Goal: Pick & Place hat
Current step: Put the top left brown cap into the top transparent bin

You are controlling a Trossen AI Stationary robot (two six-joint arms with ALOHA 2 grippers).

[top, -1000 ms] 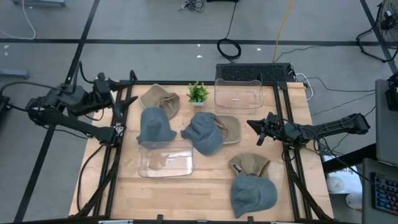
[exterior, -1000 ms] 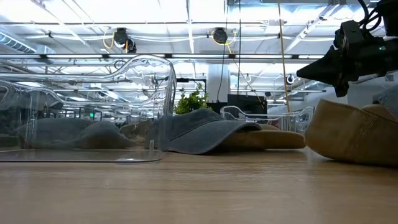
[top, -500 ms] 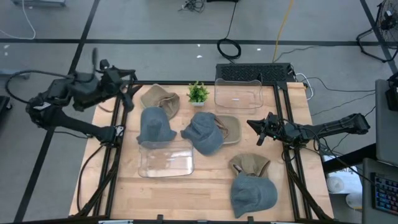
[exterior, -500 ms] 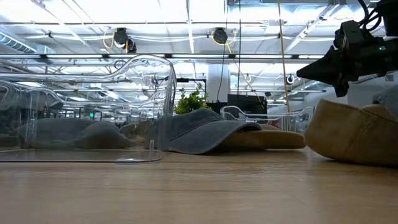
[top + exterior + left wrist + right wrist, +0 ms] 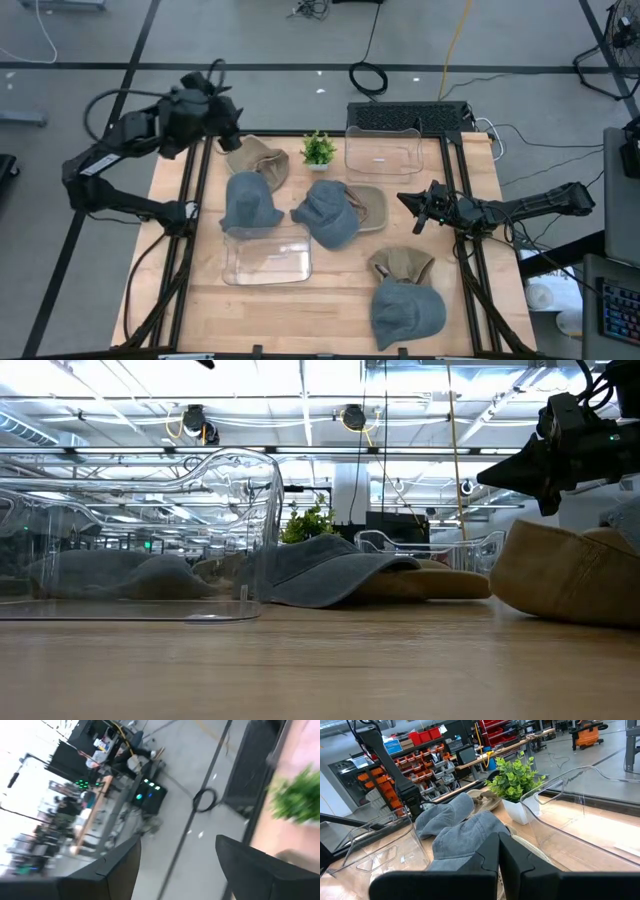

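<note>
My left end effector hangs in the air over the far left corner of the counter, its fingers spread apart and holding nothing. Just beside it on the counter lies the tan hat, which I judge to be the nearest candidate to pick. My right end effector waits above the right side of the counter with its fingers pressed together, empty, pointing toward the middle.

Several hats lie about. A grey bucket hat sits near the left, its edge overlapping the rim of a clear tray. A grey cap rests on another tan hat at the middle. Toward the near right, a third tan hat touches a second grey hat. A small potted plant and a second clear tray stand along the far edge.

These hats look like soft cloth: light, floppy and likely to fold or sag when lifted. I would pinch the tan hat at its brim or at a raised crease of the crown, where the cloth bunches enough for both fingers to close on it. A hold on flat fabric could slip, and a shallow pinch may let the hat droop and drag across its neighbours.
</note>
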